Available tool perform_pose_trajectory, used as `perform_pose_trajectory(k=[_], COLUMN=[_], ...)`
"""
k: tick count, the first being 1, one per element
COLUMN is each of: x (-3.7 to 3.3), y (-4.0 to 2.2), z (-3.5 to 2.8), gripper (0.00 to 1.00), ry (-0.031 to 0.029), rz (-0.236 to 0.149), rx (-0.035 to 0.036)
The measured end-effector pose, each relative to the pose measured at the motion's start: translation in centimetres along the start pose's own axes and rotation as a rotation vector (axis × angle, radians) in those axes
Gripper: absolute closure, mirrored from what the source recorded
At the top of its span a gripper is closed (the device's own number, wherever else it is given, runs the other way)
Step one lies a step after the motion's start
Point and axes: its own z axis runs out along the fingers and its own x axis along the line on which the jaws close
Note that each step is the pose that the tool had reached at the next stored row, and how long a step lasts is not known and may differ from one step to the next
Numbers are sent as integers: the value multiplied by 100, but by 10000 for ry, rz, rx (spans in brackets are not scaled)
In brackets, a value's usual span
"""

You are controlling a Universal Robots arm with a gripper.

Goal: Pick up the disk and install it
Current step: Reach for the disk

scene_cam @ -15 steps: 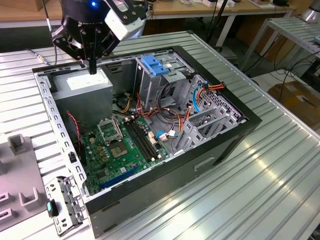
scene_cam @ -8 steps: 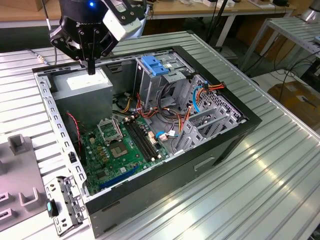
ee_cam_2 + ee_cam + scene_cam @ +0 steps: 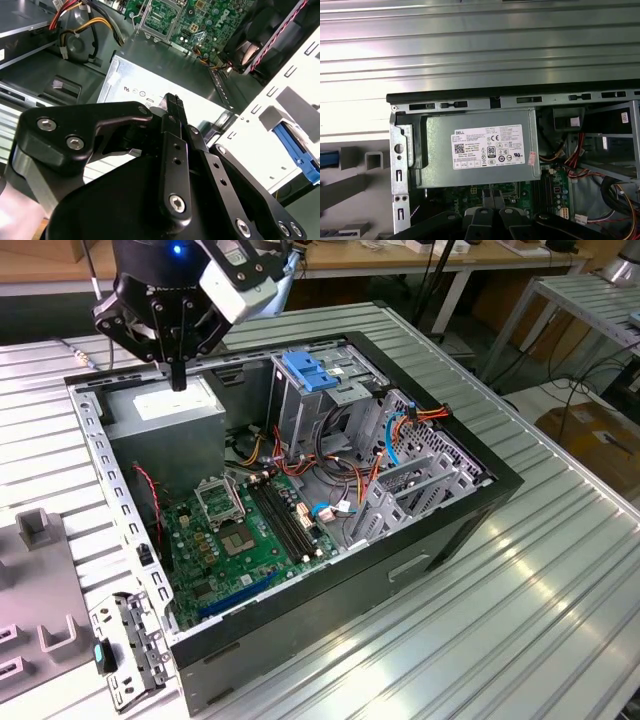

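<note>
Blue-railed along its visible edge, the disk (image 3: 298,152).

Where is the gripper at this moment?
In the exterior view, the gripper hangs over the grey power supply box, at the far corner of the open computer case, on the exterior view's left.

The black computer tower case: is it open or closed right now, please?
Open: the black case lies uncovered on top, exposing the green motherboard and grey power-supply box.
</note>
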Motion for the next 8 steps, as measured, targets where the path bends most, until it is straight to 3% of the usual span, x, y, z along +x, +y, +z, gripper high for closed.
perform_pose_trajectory(k=[8], x=[40], y=[-3], z=[4], gripper=[89], ry=[3], rz=[1], rx=[0])
